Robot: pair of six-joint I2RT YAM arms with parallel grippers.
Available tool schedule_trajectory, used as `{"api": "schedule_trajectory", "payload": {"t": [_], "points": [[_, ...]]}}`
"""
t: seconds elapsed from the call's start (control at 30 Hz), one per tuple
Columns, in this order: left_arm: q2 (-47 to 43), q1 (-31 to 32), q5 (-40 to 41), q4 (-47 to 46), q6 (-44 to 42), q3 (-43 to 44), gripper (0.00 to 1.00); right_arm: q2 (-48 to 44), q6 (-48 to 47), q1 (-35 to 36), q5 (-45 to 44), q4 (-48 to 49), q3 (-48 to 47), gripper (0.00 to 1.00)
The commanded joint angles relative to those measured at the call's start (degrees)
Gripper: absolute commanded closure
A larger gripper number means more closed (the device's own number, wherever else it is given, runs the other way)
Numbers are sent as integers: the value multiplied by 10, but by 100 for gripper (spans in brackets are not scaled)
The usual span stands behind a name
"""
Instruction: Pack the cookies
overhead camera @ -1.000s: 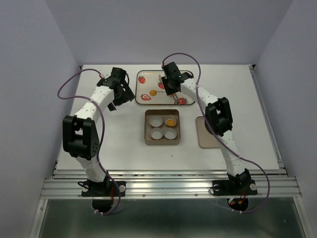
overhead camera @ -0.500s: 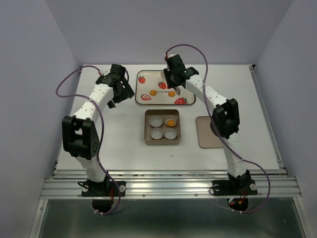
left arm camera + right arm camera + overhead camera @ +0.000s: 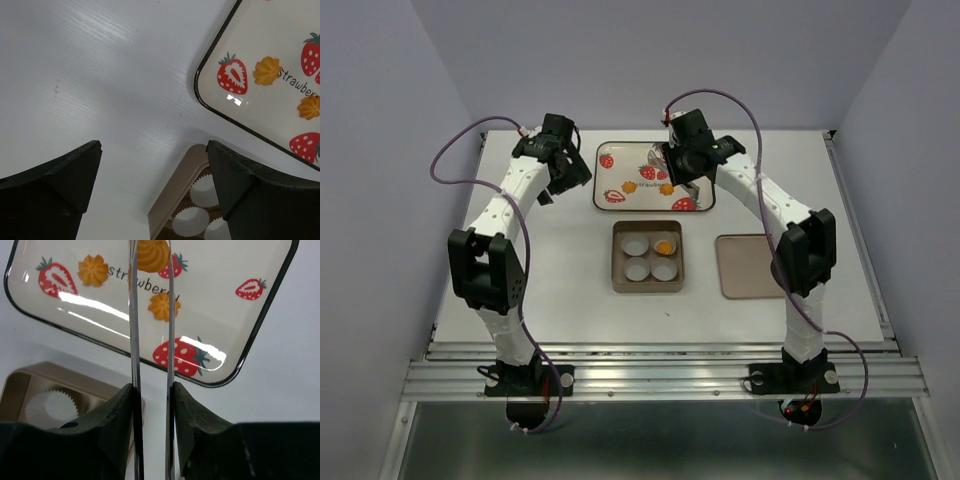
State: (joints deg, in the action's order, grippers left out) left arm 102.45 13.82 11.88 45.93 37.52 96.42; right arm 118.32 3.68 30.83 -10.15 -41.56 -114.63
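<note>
Tan box (image 3: 618, 262) — one orange-yellow swirl-ridged cookie (image 3: 663, 243) in its 1 o'clock corner. Beyond, strawberry tray (image 3: 230, 325): two cookies (image 3: 163, 306) loose. Right gripper (image 3: 151, 247) narrow, thin blades pinching a fourth cookie (image 3: 152, 257) over the tray. Left gripper (image 3: 154, 146) wide, empty — tray's 9 o'clock.

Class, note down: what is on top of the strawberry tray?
A cookie and a second cookie lie on the tray; a third cookie sits between the tongs in the right gripper. From above, that gripper hides part of the tray.
</note>
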Motion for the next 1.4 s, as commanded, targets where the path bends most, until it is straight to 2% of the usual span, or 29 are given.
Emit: {"api": "schedule_trajectory", "payload": {"t": [0.0, 0.17, 0.43, 0.6, 0.8, 1.37], "points": [[7, 2, 9, 14, -3, 21, 1, -78, -24, 4, 59, -18, 35, 66], [6, 4, 10, 6, -1, 16, 1, -151, -30, 4, 97, -40, 83, 66], [6, 10, 10, -5, -3, 15, 1, -207, -68, 41, 136, -76, 121, 65], [-2, 15, 13, -50, -10, -3, 1, -218, -86, 87, 118, -104, 142, 65], [-29, 14, 17, -78, -11, -39, 1, -234, -90, 111, 130, -113, 172, 65], [-53, 19, 24, -97, -14, -78, 1, -232, -86, 143, 134, -122, 208, 65]]}}
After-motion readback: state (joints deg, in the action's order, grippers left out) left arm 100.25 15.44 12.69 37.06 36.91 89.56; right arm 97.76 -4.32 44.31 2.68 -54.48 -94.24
